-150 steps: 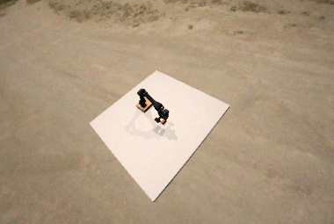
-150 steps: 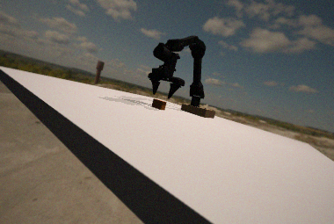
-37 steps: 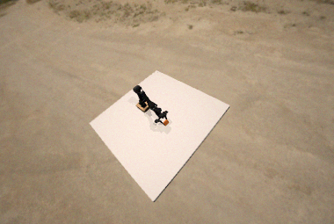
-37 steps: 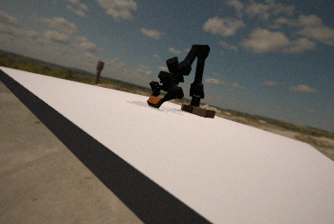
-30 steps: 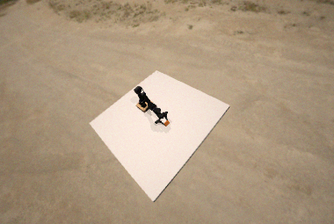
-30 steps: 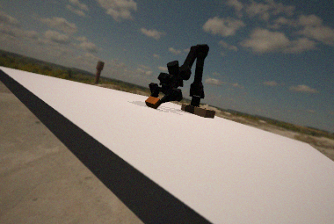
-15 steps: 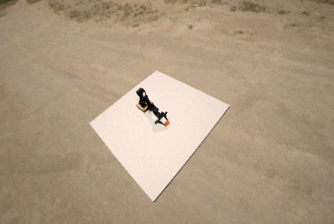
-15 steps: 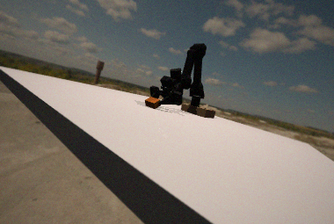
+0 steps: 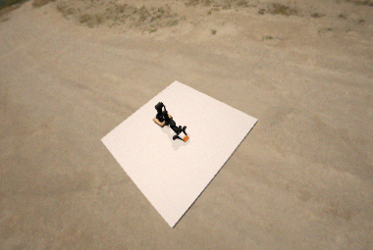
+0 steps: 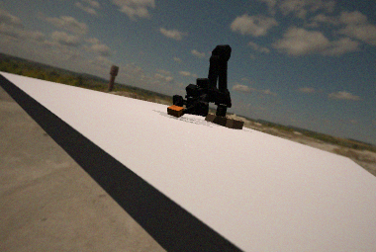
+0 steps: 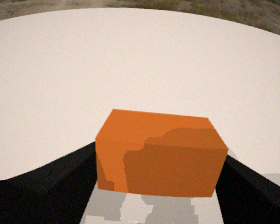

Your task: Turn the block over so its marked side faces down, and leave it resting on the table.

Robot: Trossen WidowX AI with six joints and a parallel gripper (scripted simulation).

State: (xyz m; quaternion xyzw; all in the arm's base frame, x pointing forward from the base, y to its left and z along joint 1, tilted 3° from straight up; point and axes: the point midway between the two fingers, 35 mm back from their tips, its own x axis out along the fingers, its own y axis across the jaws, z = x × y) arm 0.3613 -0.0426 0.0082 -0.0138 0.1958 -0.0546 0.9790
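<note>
A white table (image 9: 196, 175) lies on sandy, scrubby ground under a cloud-dotted sky, and my arm (image 10: 218, 75) stands on a small brown base (image 10: 225, 121) near its middle. My gripper (image 11: 159, 155) is clamped on the orange block (image 11: 163, 152), one black finger (image 11: 51, 189) pressing each end, so the block sits straight ahead of me between them. In the exterior view the block (image 10: 176, 111) is at the far end of my reach, low over the white surface; I cannot tell whether it touches. No mark shows on the faces turned toward my wrist camera.
</note>
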